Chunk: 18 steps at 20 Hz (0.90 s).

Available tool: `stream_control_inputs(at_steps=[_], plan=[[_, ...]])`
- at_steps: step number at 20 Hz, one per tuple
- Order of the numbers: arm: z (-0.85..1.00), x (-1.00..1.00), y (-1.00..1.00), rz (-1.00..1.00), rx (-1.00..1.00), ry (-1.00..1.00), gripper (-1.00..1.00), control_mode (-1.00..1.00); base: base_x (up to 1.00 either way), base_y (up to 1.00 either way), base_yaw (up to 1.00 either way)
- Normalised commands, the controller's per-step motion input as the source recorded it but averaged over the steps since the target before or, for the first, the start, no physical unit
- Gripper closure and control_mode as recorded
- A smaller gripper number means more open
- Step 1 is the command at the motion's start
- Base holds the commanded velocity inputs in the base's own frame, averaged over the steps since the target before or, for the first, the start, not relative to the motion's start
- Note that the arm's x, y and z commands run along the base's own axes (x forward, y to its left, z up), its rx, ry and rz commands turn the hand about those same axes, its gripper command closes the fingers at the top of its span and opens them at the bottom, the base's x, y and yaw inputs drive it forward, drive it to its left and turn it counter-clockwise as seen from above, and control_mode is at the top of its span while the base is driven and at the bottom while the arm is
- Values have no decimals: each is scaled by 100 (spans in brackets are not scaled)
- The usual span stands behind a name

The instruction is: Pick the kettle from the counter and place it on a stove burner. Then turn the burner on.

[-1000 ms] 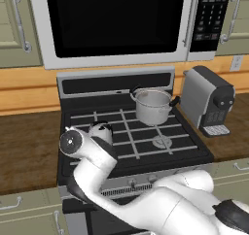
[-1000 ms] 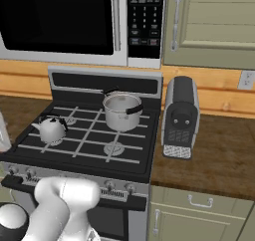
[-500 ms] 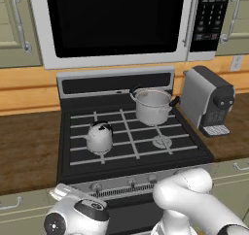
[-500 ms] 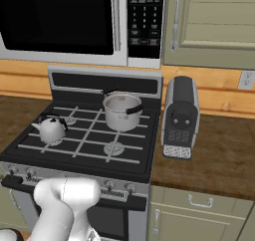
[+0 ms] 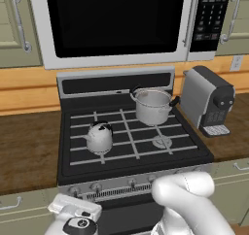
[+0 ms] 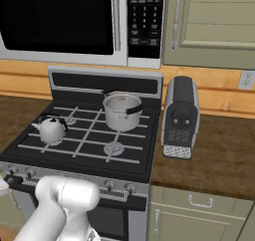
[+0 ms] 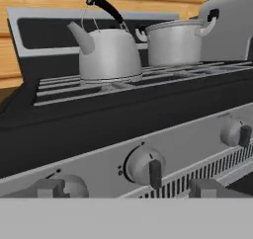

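Observation:
The pale kettle stands upright on the front-left stove burner, which it hides; the grate bars run under it. The front-right stove burner is bare. My gripper is low in front of the stove's control panel, open, with nothing between its fingertips. A round knob sits just ahead of it, between the two tips. The hand hangs below the stove's front-left edge. The brown counter flanks the stove.
A steel pot occupies the rear-right burner. A grey coffee machine stands on the counter right of the stove. More knobs line the panel. A microwave hangs above.
The hand has dropped from beside the kettle, over the stove's front left, to below the front edge, facing the knobs. The kettle has stayed on its burner.

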Motion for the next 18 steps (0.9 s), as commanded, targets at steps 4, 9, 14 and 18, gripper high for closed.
stream_control_inputs(at_steps=[4, 9, 14, 18], plan=[[-26, 49, 0, 0, 0, -13, -100, -100, 0, 0, 0], [-46, 6, 2, 6, -4, -6, -100, -100, 0, 0, 0], [-38, 11, 6, 16, -9, -2, -100, -100, 0, 0, 0], [-18, 30, 0, 21, -10, 0, -100, -100, 0, 0, 0]])
